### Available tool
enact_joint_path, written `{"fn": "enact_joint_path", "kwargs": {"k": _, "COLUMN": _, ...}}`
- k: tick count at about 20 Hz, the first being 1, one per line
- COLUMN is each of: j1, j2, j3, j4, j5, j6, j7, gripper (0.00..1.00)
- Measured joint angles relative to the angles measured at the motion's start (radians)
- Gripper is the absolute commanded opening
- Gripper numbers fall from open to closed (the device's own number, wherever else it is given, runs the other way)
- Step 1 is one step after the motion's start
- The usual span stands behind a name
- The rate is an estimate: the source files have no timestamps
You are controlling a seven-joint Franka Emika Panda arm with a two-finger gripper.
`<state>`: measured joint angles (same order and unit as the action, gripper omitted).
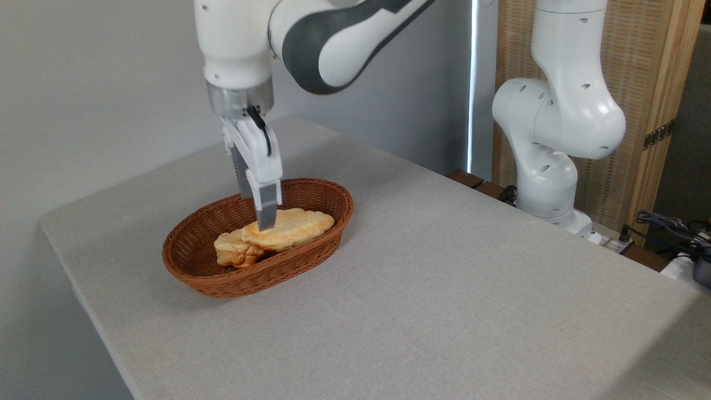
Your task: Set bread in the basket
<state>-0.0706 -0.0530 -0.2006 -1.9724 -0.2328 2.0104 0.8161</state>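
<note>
The gripper (265, 222) points straight down into the basket (194, 266), with its fingertips above the bread (297, 226). One grey finger (267, 206) is in plain view in front of the loaf's left part; the second finger sits behind it and is mostly hidden. The jaws are open, not clamped on the loaf.

The bread extends from the jaws toward the right and rests inside the basket, its right end close to the far rim. Directly below and to the left of the jaws lies a second, smaller bread piece (236, 250), also inside the basket, partly under the long loaf.

The basket is below the jaws and stands on the grey table (444, 289). The arm base (550, 166) is well to the right of the jaws, at the table's far edge.
</note>
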Motion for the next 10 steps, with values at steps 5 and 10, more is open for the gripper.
{"fn": "enact_joint_path", "kwargs": {"k": 5, "j1": 0.003, "j2": -0.009, "j3": 0.001, "j4": 0.073, "j5": 0.111, "j6": 0.0, "j7": -0.106, "gripper": 1.0}}
{"fn": "enact_joint_path", "kwargs": {"k": 10, "j1": 0.011, "j2": -0.017, "j3": 0.014, "j4": 0.089, "j5": 0.169, "j6": -0.036, "j7": -0.203, "gripper": 1.0}}
